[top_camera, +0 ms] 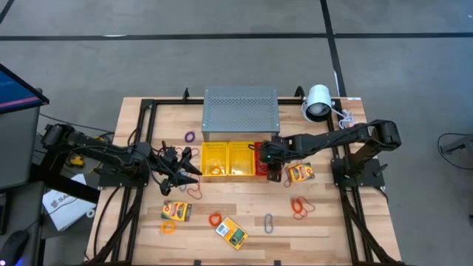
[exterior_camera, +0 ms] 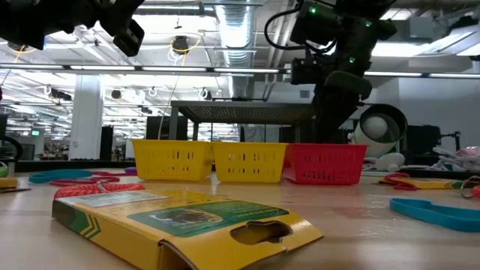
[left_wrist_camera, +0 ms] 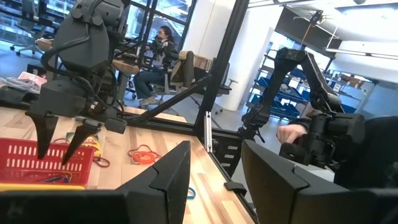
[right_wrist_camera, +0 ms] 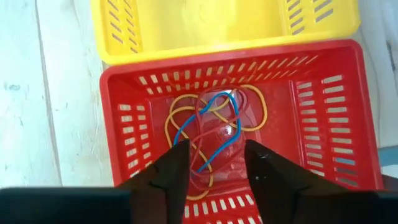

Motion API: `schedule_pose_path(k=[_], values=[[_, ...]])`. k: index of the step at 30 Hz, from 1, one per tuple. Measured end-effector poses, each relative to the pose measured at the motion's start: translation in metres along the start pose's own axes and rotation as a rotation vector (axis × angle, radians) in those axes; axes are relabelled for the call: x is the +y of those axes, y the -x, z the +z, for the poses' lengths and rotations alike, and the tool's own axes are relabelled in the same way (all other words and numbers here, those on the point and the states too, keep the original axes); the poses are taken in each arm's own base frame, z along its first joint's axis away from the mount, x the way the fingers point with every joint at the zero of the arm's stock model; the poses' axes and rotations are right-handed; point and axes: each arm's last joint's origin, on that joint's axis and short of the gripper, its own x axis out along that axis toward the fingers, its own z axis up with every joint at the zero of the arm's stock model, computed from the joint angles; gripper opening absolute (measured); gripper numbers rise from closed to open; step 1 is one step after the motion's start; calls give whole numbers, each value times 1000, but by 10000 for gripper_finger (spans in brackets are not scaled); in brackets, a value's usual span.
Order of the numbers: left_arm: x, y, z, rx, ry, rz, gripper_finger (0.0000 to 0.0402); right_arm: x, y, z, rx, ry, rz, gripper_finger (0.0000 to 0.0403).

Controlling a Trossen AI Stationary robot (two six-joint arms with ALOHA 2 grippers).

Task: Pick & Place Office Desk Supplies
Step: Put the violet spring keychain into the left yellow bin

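Near edge of tabletop [top_camera: 244, 203]: yellow-and-green card box [top_camera: 232, 233] lying flat, orange band loop [top_camera: 214, 219] just left of it. Further back, right gripper [right_wrist_camera: 211, 163] hangs spread above red basket [right_wrist_camera: 124, 112] holding tangled yellow and blue bands [right_wrist_camera: 214, 118]. Left gripper [top_camera: 188, 171], fingers parted, empty, left of yellow baskets [top_camera: 229, 159].

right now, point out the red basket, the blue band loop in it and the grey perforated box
red basket [right_wrist_camera: 118, 134], right wrist view, its side wall
blue band loop [right_wrist_camera: 214, 127], right wrist view, mid-strand
grey perforated box [top_camera: 241, 111], high view, its top
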Motion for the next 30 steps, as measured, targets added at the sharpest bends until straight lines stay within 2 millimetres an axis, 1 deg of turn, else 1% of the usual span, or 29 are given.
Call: schedule_pose_path(k=[5, 7, 9, 11, 13, 17, 20, 23, 27, 30], values=[[0, 0, 1, -5, -32, -1, 141, 0, 2, 5, -40, -2, 3, 195], [0, 0, 1, -14, -52, 0, 141, 1, 7, 12, -76, 5, 6, 206], [-1, 1, 3, -25, -73, 1, 141, 3, 16, 19, -132, 20, 13, 214], [-2, 2, 5, -45, -97, 4, 141, 6, 31, 28, -229, 49, 23, 218], [-3, 6, 9, -70, -126, 6, 141, 8, 49, 32, -331, 85, 31, 219], [-7, 16, 18, -118, -177, 18, 141, 8, 96, 34, -557, 102, 44, 217], [-9, 24, 22, -123, -196, 35, 141, 5, 128, 27, -695, 94, 53, 214], [-10, 32, 22, -107, -194, 64, 141, 4, 150, 11, -802, 89, 71, 213], [-11, 41, 23, -89, -195, 78, 141, 6, 171, -13, -953, 71, 126, 213], [-11, 44, 23, -91, -195, 81, 141, 11, 177, -34, -1054, 80, 177, 212]])
